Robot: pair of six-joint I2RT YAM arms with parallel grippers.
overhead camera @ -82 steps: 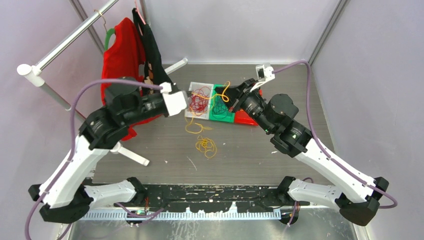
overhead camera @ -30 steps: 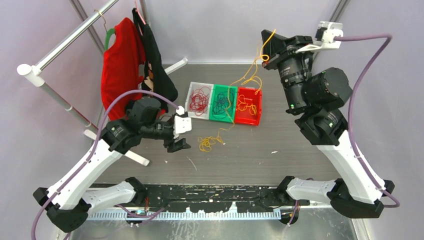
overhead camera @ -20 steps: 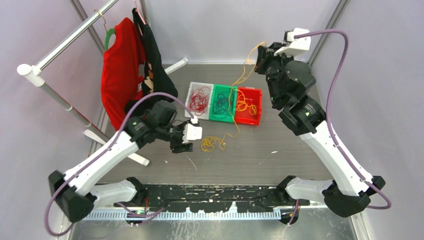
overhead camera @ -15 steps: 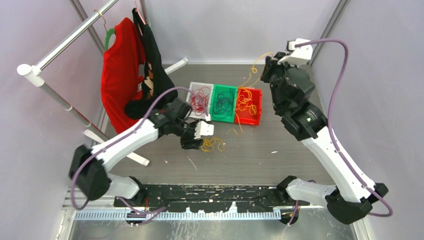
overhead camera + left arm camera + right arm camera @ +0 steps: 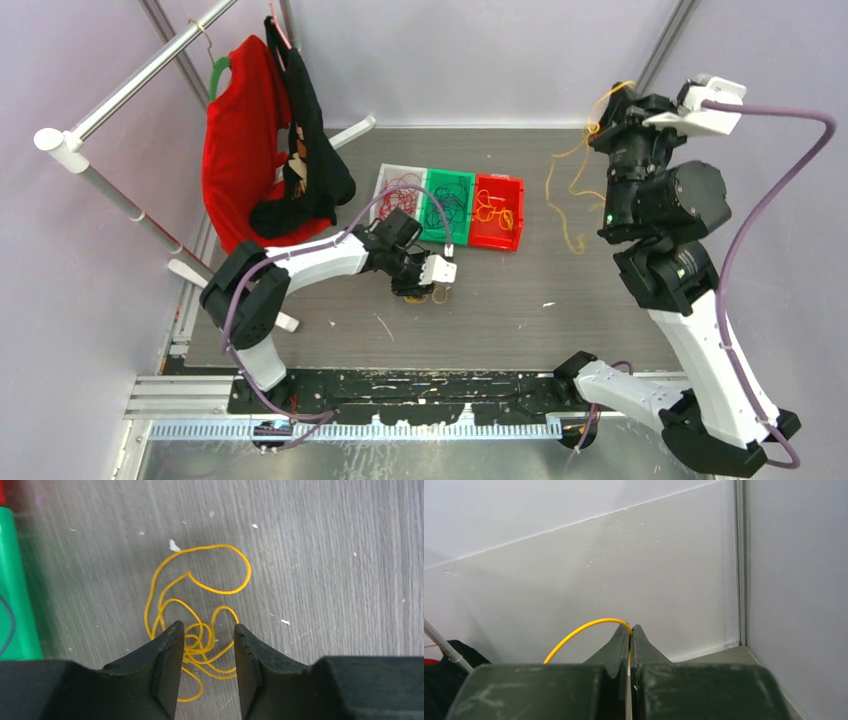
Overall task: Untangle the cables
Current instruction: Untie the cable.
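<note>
- Fingers (image 5: 167,662) of the left gripper (image 5: 206,630) stand partly open at the lower middle of the left wrist view. One is on each side of the tight knot of a yellow cable clump (image 5: 197,647), and they are not pressed together on it.
- Wider loops of that clump lie flat on the grey table (image 5: 325,555) and reach up toward the centre of the frame. The wall of a green bin (image 5: 15,580) shows at the left margin.
- From above, the left gripper (image 5: 425,285) sits low over the table just below the middle of the frame. The yellow cable clump (image 5: 437,294) is under it, just below the row of bins.
- At the bottom centre of the right wrist view the right gripper (image 5: 630,630) is fully closed. Its fingers (image 5: 616,647) pinch a yellow-orange cable (image 5: 584,628) that arcs out to the left against the white wall (image 5: 574,570).
- From above, the right gripper (image 5: 603,108) is raised high at the upper right. The yellow-orange cable (image 5: 548,190) hangs from it in loose loops, well apart from the clump, and its lower end comes down to the right of the bins.
- Three bins stand side by side at the centre:
  - a white bin (image 5: 383,180) holding red cables (image 5: 405,186);
  - the green bin (image 5: 460,232) holding dark cables (image 5: 448,200);
  - a red bin (image 5: 500,238) holding yellow-orange cables (image 5: 492,210).
- At the upper left a red garment (image 5: 235,130) and a black garment (image 5: 310,165) hang from a rack (image 5: 140,75).
</note>
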